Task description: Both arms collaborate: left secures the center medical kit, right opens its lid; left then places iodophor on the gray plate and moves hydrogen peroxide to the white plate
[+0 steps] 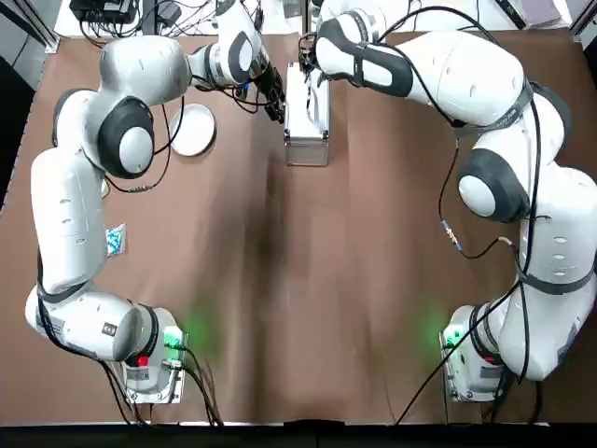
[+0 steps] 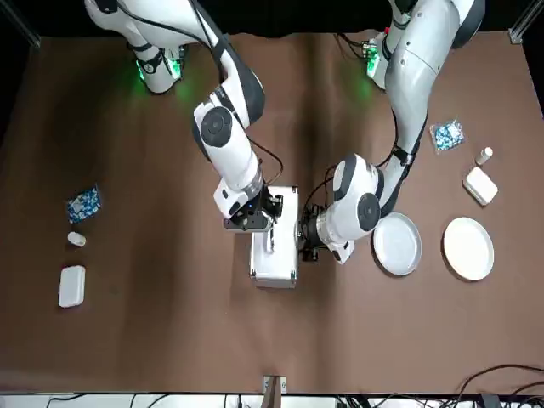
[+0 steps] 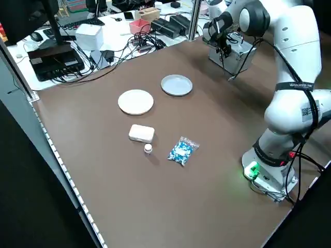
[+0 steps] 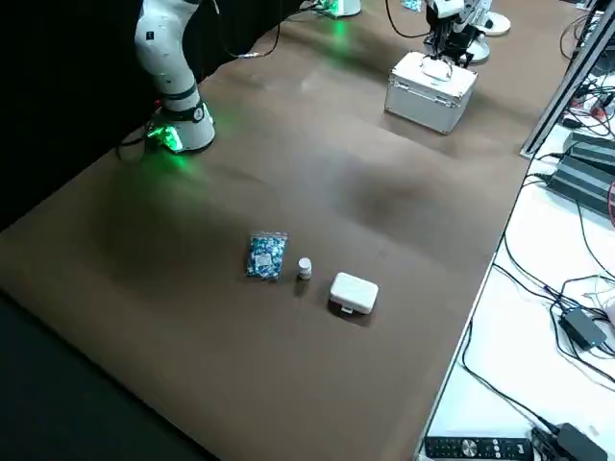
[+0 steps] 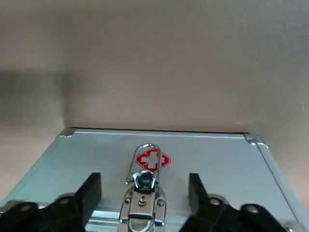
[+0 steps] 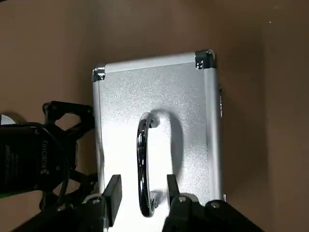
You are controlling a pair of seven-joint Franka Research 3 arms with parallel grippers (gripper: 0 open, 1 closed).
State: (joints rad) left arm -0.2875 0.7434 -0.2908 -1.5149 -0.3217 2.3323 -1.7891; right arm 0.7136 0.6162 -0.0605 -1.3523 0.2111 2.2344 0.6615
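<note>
The rigid aluminium medical kit point(image 2: 274, 235) is resting still on the counter point(image 2: 170, 340). Left gripper point(image 5: 145, 193), fingers spread, is facing its latch side; right gripper point(image 6: 142, 193), fingers parted, is straddling the top handle point(image 6: 145, 164), gripping nothing.

The brown bench point(image 2: 153, 323) carries the medical kit point(image 2: 273, 246) between both grippers, with the gray plate point(image 2: 397, 244) and white plate point(image 2: 468, 248) beyond the left gripper point(image 2: 308, 241).
</note>
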